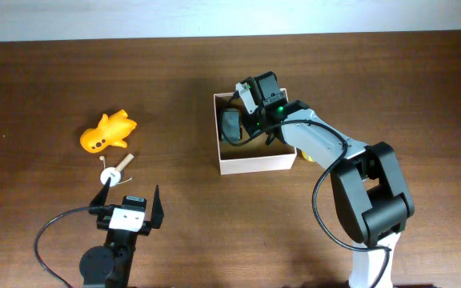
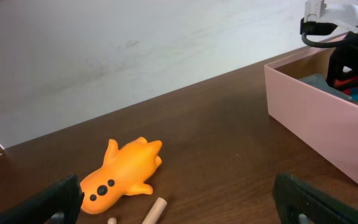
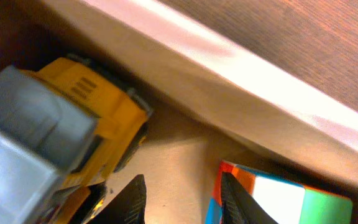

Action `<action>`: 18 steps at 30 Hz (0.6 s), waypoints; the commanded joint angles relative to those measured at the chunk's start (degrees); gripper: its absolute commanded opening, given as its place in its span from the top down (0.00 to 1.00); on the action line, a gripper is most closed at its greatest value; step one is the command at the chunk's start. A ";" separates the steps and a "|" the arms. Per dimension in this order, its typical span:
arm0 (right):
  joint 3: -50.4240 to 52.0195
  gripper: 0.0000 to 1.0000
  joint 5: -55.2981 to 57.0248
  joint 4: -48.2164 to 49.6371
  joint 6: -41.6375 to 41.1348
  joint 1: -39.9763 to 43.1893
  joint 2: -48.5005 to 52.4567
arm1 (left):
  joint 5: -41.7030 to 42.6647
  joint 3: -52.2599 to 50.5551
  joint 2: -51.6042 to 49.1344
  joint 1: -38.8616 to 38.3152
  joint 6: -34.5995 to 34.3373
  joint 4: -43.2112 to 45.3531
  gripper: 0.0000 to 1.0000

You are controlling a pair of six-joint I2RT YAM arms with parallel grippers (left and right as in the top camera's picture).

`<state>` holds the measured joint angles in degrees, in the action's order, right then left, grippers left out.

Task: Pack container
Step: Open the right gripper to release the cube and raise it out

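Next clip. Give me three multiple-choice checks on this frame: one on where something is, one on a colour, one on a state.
1. Where is the orange toy?
A) on the table, outside the container
B) inside the container
C) stacked on another toy

2. What colour is the truck in the container?
A) purple
B) yellow and grey
C) pink

3. The left gripper is:
A) shut on the orange toy
B) shut, empty
C) open, empty

Answers:
1 A, it lies on bare wood away from the box.
2 B, the right wrist view shows it.
3 C, its fingers stand wide apart with nothing between them.
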<state>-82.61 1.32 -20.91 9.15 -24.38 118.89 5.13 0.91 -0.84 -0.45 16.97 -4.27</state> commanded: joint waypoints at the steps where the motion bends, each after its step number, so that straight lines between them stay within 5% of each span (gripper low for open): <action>1: -0.96 0.66 3.93 0.63 -0.61 -0.31 0.42 | -0.42 -0.39 0.48 0.24 0.70 -0.04 0.01; 13: -0.98 0.66 5.95 0.57 -1.05 -0.37 0.42 | -0.42 -0.39 0.50 0.24 0.70 -0.04 0.01; 18: -2.05 0.55 2.08 -1.16 -2.80 -1.79 -1.03 | -0.42 -0.39 0.48 0.24 0.70 -0.04 0.01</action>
<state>-82.65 5.04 -20.84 8.51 -24.60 118.89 5.13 0.91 -0.84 -0.45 16.97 -4.27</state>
